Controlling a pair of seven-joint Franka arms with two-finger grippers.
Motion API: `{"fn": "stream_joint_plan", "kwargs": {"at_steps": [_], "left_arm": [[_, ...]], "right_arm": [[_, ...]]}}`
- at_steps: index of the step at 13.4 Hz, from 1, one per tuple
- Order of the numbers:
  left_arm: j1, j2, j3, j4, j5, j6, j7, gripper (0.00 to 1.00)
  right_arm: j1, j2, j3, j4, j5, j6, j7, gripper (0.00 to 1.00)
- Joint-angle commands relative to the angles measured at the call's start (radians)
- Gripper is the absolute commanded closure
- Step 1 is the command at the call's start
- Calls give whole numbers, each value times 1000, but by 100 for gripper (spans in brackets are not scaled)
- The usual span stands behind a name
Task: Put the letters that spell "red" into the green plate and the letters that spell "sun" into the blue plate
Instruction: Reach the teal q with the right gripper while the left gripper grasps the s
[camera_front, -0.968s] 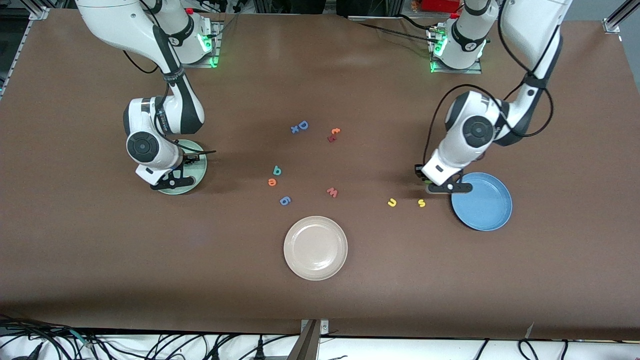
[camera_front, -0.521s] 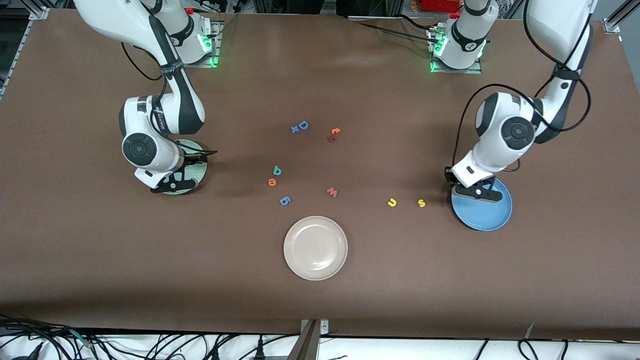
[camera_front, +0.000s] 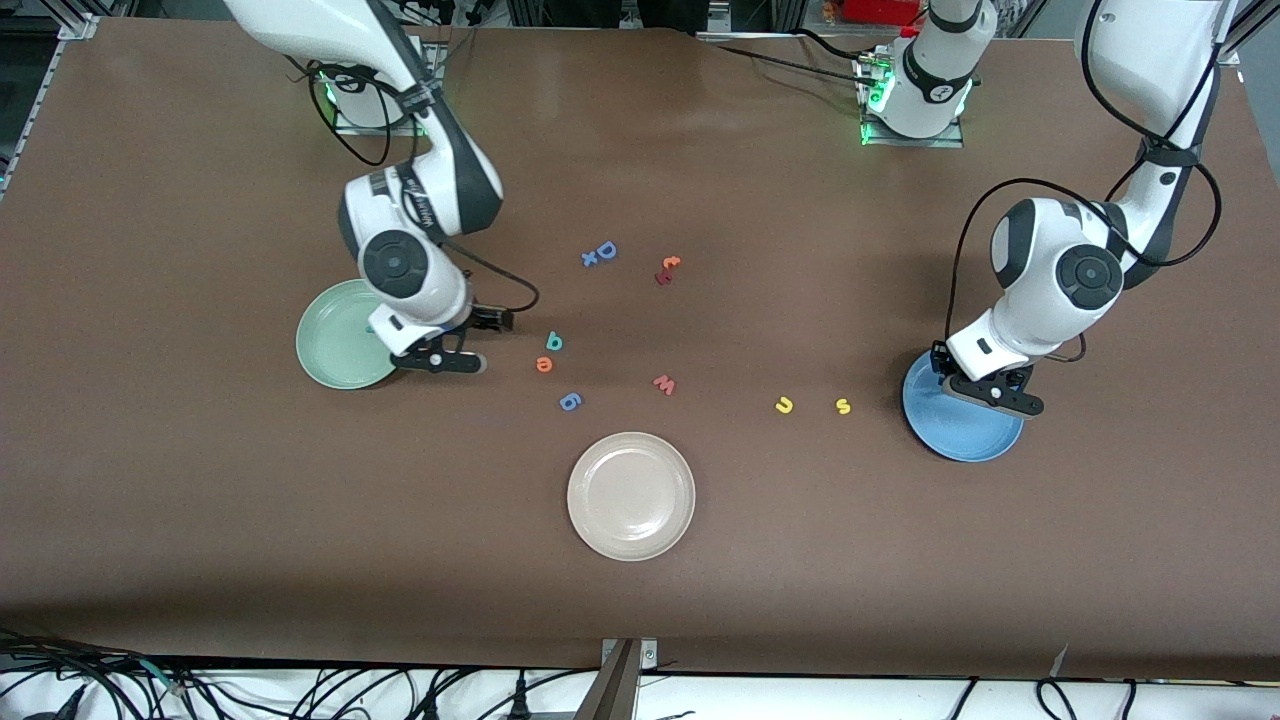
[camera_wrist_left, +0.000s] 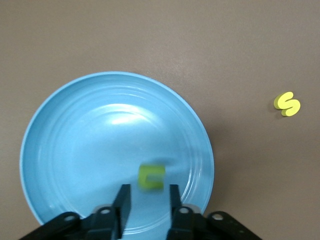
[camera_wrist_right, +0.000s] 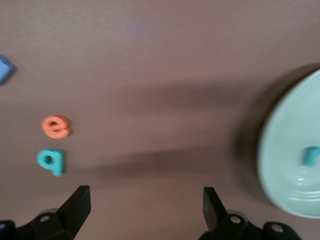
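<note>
The blue plate (camera_front: 960, 435) (camera_wrist_left: 90, 130) lies near the left arm's end of the table. My left gripper (camera_front: 995, 392) (camera_wrist_left: 147, 187) hovers over it, open, and the green "n" (camera_wrist_left: 151, 177) lies loose in the plate just past the fingertips. The yellow "s" (camera_front: 843, 406) (camera_wrist_left: 287, 104) and the yellow "u" (camera_front: 785, 405) lie on the table beside the plate. My right gripper (camera_front: 440, 358) (camera_wrist_right: 146, 192) is open and empty, low between the green plate (camera_front: 335, 340) (camera_wrist_right: 292, 150) and the orange "e" (camera_front: 543, 364) (camera_wrist_right: 56, 126) and teal "d" (camera_front: 553, 342) (camera_wrist_right: 51, 161). The teal "r" (camera_wrist_right: 311, 155) lies in the green plate.
A beige plate (camera_front: 630, 495) sits nearer the front camera at mid-table. A blue "g" (camera_front: 570, 402) and a pinkish "w" (camera_front: 664, 384) lie near it. Farther off are a blue "D" (camera_front: 600, 252) and reddish letters (camera_front: 667, 268).
My right gripper has left the green plate and moved toward the "e" and "d", opening wide. My left gripper has moved over the blue plate and opened, letting go of the "n".
</note>
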Motion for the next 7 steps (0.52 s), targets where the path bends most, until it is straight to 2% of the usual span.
{"fn": "stream_joint_plan", "kwargs": {"at_steps": [1, 4, 7], "left_arm": [[-1, 6, 0, 7, 21, 19, 8, 1], [-19, -2, -5, 9, -28, 18, -130, 2], [-102, -1, -11, 24, -53, 18, -370, 2]], "right_arm": [[45, 78, 4, 56, 14, 66, 143, 1], [49, 164, 54, 120, 45, 149, 301, 1], [50, 221, 58, 170, 65, 172, 348, 1]]}}
